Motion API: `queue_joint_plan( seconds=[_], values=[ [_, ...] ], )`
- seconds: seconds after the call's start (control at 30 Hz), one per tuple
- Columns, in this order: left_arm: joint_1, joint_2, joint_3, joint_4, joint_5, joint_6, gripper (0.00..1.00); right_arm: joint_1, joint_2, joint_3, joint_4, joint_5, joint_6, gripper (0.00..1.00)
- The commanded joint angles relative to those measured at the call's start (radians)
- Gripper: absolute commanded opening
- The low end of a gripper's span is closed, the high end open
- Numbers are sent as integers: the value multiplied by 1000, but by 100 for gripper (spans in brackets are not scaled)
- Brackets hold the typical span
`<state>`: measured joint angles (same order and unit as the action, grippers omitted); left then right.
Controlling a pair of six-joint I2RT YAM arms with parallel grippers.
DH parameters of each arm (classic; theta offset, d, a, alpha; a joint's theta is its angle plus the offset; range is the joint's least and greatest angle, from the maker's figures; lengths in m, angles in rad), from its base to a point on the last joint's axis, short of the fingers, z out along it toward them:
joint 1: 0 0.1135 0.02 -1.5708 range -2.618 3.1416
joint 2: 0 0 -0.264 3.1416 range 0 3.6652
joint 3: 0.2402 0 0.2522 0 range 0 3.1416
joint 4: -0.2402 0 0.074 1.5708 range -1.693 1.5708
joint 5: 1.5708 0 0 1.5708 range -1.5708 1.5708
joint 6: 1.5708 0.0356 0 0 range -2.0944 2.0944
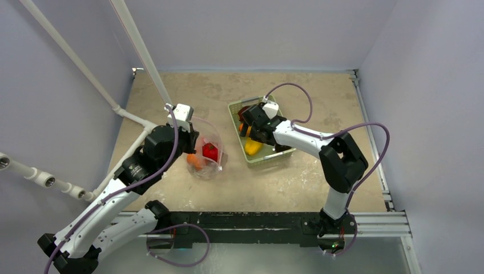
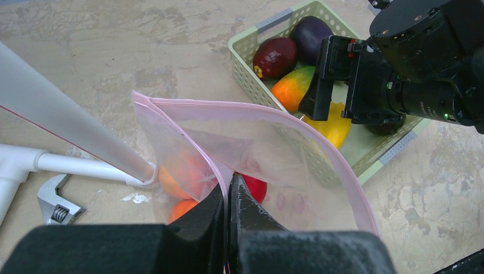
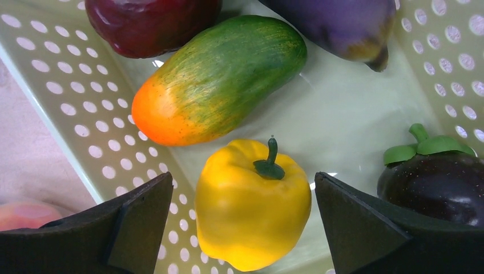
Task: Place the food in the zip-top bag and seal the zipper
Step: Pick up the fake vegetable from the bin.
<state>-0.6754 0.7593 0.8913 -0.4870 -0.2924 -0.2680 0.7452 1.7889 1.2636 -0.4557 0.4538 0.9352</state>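
The right pincer [image 3: 241, 178] is hanging with its fingers spread wide, straddling the yellow pepper [image 3: 251, 220] just below it in the basket [image 3: 68, 108]. The left pincer [image 2: 228, 197] is pinching the rim of the bag [image 2: 285, 154], holding it open beside the basket.

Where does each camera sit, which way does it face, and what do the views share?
Top external: above and behind the bases, looking down on the tan table; the left arm and right arm show.
Left wrist: on the left arm, looking along the shut left gripper, which pinches the rim of the clear soft plastic zip-top bag, toward the pale green perforated plastic basket.
Right wrist: looking down into the basket past the open right gripper at the yellow plastic pepper.
Shared: all three show basket and pepper.
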Motion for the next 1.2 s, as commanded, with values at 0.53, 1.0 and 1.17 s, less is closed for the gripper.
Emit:
queue_joint_plan(
  seconds=[0.53,1.0,1.17],
  values=[
    [0,9,-5,20,-16,13,0,36,9,-9,34,62,-58,74],
    [0,12,-5,18,-26,9,0,66,22,-33,55,51,-61,81],
    [0,11,-4,17,-28,8,0,73,33,-34,60,44,-59,81]
  ],
)
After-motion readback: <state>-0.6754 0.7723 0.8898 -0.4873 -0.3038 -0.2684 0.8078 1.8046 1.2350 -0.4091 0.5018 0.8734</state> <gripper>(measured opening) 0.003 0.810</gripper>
